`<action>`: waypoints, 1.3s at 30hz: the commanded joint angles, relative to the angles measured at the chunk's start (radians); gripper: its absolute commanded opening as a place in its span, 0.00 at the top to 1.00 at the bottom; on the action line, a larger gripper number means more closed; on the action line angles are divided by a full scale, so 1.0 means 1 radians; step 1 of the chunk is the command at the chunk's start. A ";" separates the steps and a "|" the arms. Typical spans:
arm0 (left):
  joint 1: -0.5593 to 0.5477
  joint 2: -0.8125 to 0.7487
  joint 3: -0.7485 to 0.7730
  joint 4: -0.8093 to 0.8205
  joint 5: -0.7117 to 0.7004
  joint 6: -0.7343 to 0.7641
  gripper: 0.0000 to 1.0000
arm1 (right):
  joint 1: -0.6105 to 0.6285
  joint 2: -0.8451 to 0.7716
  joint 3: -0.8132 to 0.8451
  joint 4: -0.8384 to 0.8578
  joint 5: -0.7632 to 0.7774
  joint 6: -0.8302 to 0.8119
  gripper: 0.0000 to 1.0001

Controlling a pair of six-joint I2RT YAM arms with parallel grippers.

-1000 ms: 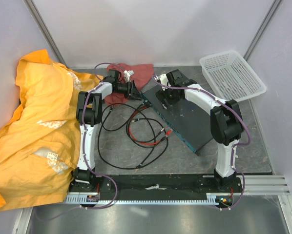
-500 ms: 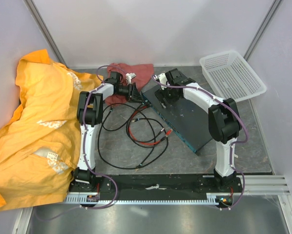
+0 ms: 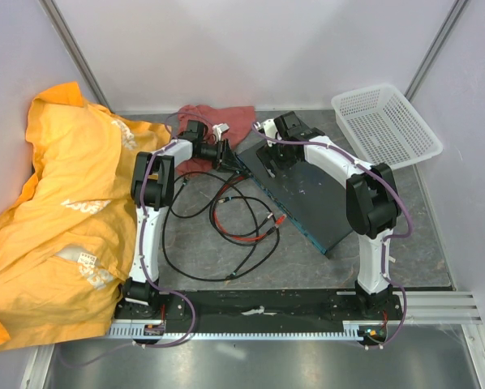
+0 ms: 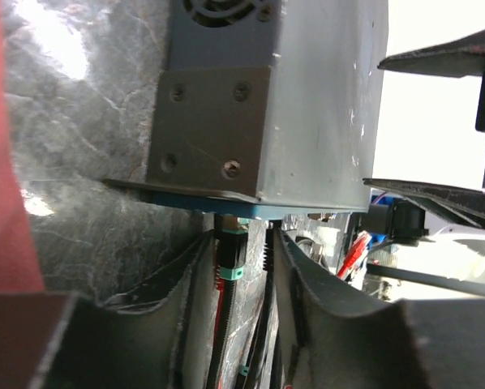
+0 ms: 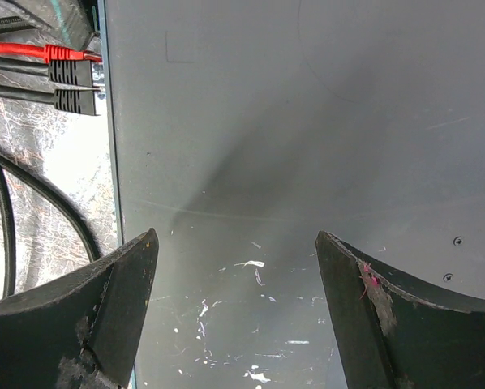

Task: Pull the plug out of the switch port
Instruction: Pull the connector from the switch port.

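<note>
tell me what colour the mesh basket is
White; the mesh basket shows best in the top external view.

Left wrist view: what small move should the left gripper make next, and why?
Probably close the left gripper on the teal-green plug: it sits in the teal edge of the flat dark grey switch, between the fingers, whose grip I cannot confirm.

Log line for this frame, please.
left gripper: flanking plug | plug: seated in switch | right gripper: open over switch top | pull: pending
</note>
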 commanded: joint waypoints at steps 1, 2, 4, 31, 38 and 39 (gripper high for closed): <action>0.004 0.036 -0.003 0.062 0.018 -0.115 0.60 | 0.001 0.011 0.037 -0.003 0.000 -0.002 0.12; 0.004 0.038 -0.003 0.079 0.019 -0.126 0.60 | 0.001 0.010 0.031 -0.004 0.000 -0.002 0.12; 0.003 0.041 -0.008 0.105 0.024 -0.164 0.60 | 0.003 0.008 0.027 -0.004 0.000 0.000 0.12; 0.041 0.038 -0.138 0.369 0.134 -0.387 0.98 | 0.003 0.011 0.007 -0.003 0.003 -0.008 0.12; 0.069 0.038 -0.126 0.285 0.136 -0.321 0.98 | 0.001 0.013 0.001 -0.001 0.000 -0.009 0.12; 0.070 0.038 -0.112 0.265 0.133 -0.304 0.98 | 0.003 0.011 -0.002 -0.003 0.000 -0.008 0.13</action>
